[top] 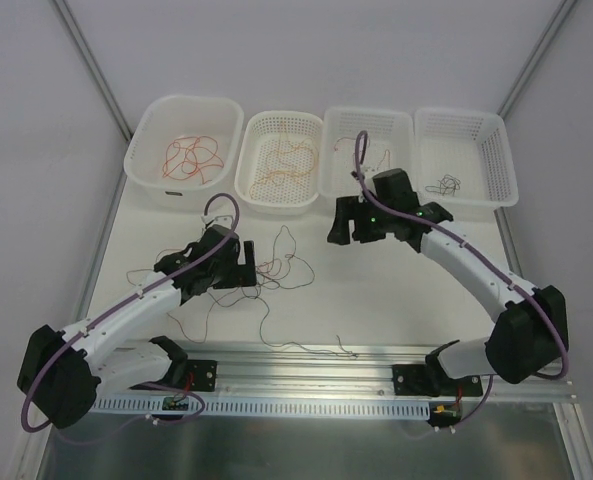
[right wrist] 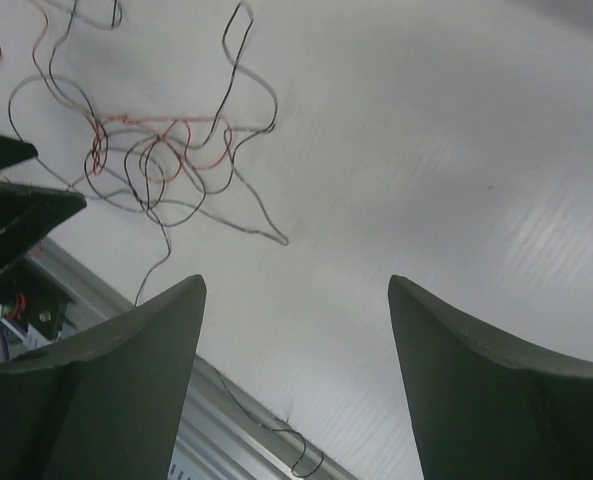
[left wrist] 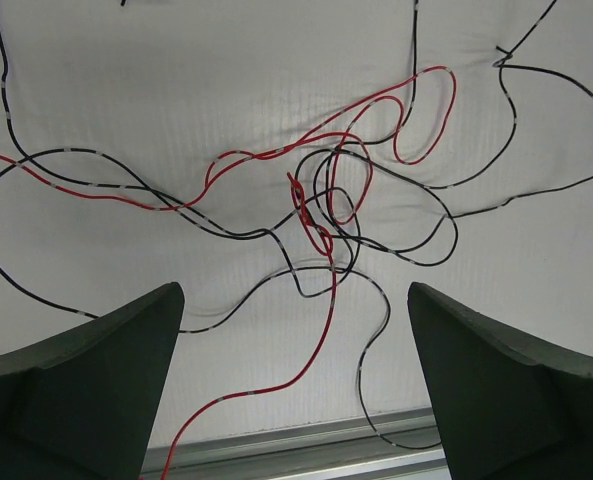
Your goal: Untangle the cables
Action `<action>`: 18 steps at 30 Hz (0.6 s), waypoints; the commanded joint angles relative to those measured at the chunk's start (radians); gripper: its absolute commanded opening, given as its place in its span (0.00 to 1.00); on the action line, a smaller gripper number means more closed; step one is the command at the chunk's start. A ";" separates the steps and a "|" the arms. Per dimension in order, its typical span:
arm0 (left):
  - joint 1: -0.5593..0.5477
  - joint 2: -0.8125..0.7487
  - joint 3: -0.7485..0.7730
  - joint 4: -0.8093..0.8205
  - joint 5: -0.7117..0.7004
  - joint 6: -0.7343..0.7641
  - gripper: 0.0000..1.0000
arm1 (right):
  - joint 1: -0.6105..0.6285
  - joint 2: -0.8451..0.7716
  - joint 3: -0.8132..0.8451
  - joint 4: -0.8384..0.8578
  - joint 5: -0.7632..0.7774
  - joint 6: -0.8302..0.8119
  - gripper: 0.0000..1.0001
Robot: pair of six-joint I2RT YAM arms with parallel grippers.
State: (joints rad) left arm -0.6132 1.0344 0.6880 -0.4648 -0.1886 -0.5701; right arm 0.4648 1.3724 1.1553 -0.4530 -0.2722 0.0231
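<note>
**Top view:** A tangle of thin cables point(top: 276, 268) lies on the white table point(top: 376, 300), just right of the left gripper point(top: 234, 268), whose jaws stand apart. The right gripper point(top: 349, 228), likewise spread and holding nothing, hangs well to the tangle's right. It is near a row of white plastic baskets point(top: 276, 203) along the far edge, which hold loose red, orange and black strands.

**Left wrist:** Red and black wires knot together on the ridged table surface, just beyond the gap between the dark, wedge-shaped fingers point(left wrist: 96, 390), touching neither.

**Right wrist:** The tangle sits at far left, well apart from the wide-set fingers point(right wrist: 126, 380). One black strand point(right wrist: 301, 460) curls by the near metal rail point(right wrist: 226, 400).
</note>
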 commanded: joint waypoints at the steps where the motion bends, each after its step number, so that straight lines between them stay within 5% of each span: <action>1: 0.010 0.036 0.004 -0.008 -0.002 -0.022 0.95 | 0.093 0.033 -0.061 0.128 -0.047 0.046 0.77; 9: 0.009 0.090 -0.010 -0.009 0.037 -0.040 0.92 | 0.231 0.282 -0.078 0.315 -0.079 0.092 0.77; 12: 0.010 0.116 -0.015 -0.006 0.038 -0.047 0.91 | 0.245 0.341 -0.065 0.344 -0.068 0.101 0.69; 13: 0.009 0.124 -0.013 -0.005 0.038 -0.045 0.90 | 0.245 0.365 -0.062 0.347 -0.065 0.104 0.65; 14: 0.009 0.134 -0.015 -0.005 0.038 -0.047 0.89 | 0.245 0.372 -0.060 0.347 -0.059 0.106 0.46; 16: 0.009 0.147 -0.010 -0.003 0.043 -0.050 0.88 | 0.245 0.344 -0.060 0.332 -0.036 0.095 0.25; 17: 0.009 0.153 -0.007 -0.003 0.047 -0.048 0.88 | 0.245 0.323 -0.063 0.301 -0.024 0.078 0.05; 18: 0.009 0.154 -0.004 -0.003 0.048 -0.048 0.87 | 0.244 0.295 -0.066 0.286 0.017 0.068 0.01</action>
State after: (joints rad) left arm -0.6132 1.1816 0.6868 -0.4641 -0.1608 -0.5953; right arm 0.7094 1.7515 1.0660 -0.1772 -0.3107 0.1081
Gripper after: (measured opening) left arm 0.877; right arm 0.066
